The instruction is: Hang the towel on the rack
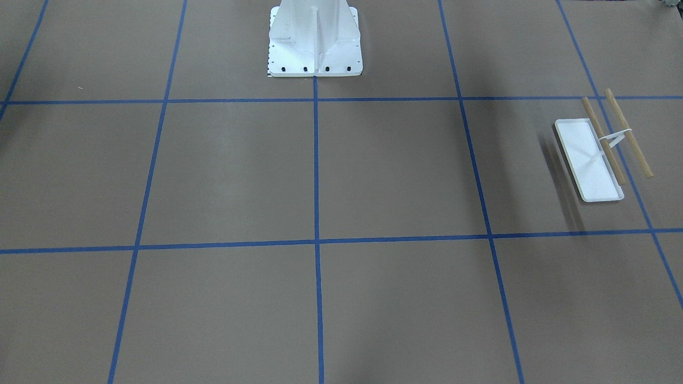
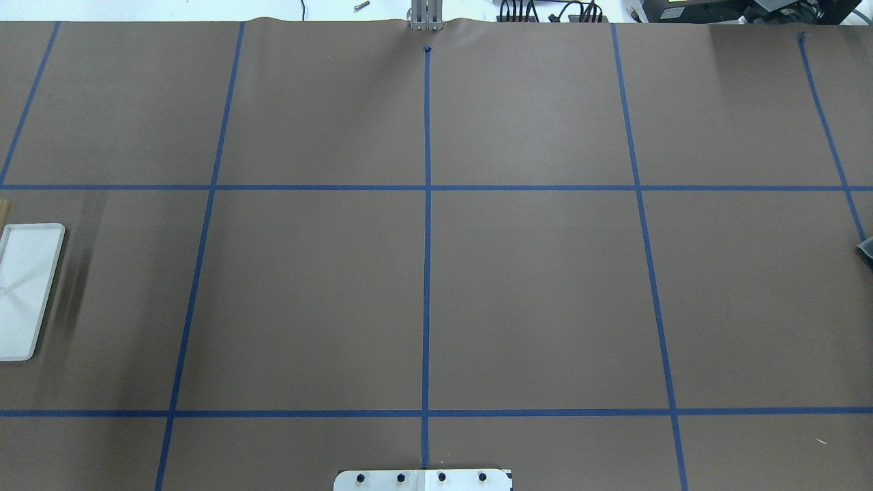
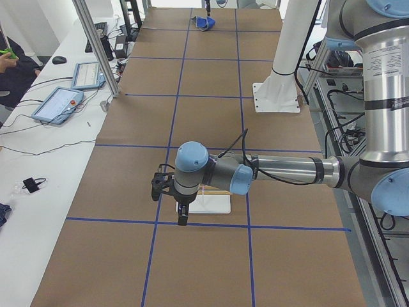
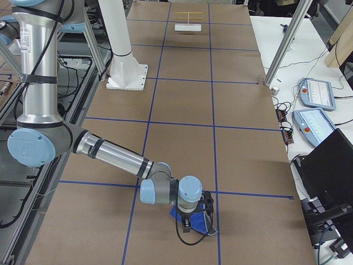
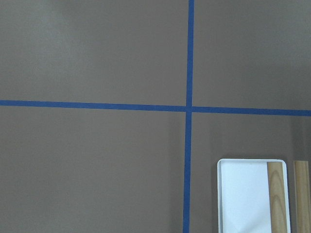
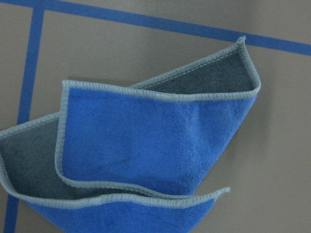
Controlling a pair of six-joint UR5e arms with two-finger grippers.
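Note:
The towel (image 6: 146, 145) is a bright-blue cloth with a grey stitched border. It lies folded on the brown table and fills the right wrist view, with its darker underside showing at the folds. In the exterior right view my right gripper (image 4: 194, 215) hangs directly over the towel (image 4: 176, 213); I cannot tell whether it is open or shut. The rack (image 1: 592, 160) has a white tray base and two wood dowels (image 1: 628, 133). It stands at the table's end on my left. My left gripper (image 3: 167, 192) hovers beside the rack (image 3: 217, 204); I cannot tell its state. The left wrist view shows mostly table and tape lines, with the tray (image 5: 245, 199) and dowels (image 5: 276, 194) at the lower right.
The large white bolted pedestal (image 1: 315, 37) stands at the middle of the robot's side. Blue tape lines (image 2: 427, 204) grid the brown table. Tablets and cables (image 3: 61, 102) lie on a side bench beyond the table. A metal post (image 4: 284, 44) stands at the far edge.

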